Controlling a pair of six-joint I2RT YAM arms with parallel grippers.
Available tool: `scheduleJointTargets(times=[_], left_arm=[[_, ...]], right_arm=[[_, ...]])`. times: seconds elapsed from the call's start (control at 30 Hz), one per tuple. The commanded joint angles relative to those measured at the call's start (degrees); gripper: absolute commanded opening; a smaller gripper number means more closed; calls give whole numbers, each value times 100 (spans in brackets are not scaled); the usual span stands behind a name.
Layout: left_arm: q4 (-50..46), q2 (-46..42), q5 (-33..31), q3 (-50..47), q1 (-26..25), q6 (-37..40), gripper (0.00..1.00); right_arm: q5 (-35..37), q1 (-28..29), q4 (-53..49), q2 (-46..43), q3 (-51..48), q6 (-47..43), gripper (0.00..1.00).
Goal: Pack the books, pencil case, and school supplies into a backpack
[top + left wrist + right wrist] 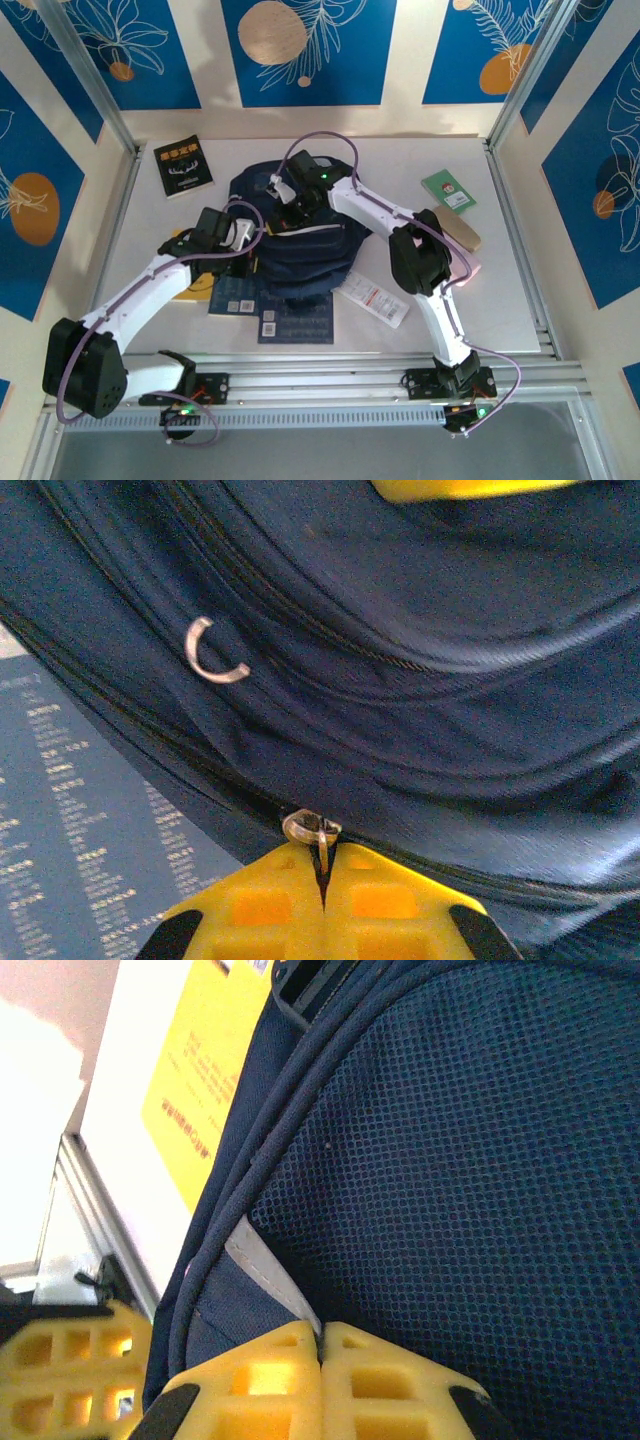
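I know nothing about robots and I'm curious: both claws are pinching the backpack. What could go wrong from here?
The left gripper pinches only the small zipper pull, which might slip out when tugged. The right gripper holds just a thin edge of the backpack; if that slips, the backpack may slide rather than unzip. The backpack lies partly on the books, so dragging it could shove them.

Matt navy woven-cloth backpack (420, 680), shiny metal zipper pull (312, 830), matt yellow plastic left pincer (323, 872)
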Motion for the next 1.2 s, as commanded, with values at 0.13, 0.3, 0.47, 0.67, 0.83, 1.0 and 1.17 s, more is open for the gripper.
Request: scheduleJointTargets(times=[0.13,0.3,0.47,0.67,0.83,1.0,1.17], left_arm=[[172,-423,725,-48,-236,-382,0],[153,-410,608,39,-255,-295,0],[254,-106,681,293,-257,-260,0],[276,220,867,649,-279,-234,0],[207,363,956,810,-436,-213,0],[30,392,1042,877,-614,-171,0],[-236,334,1148,937,-646,-148,0]], right_arm=[[1130,-11,1276,-854,-668,1226,0],[1957,136,1642,-1480,-1328,1592,0],[2657,179,1700,-1911,-1761,2057,0],[3225,230,1356,-1895,-1588,2470,0],[3449,304,998,-1512,-1047,2575,0],[3575,289,915,-1232,-773,2728,0],[3681,228,790,-1024,-584,2791,0]])
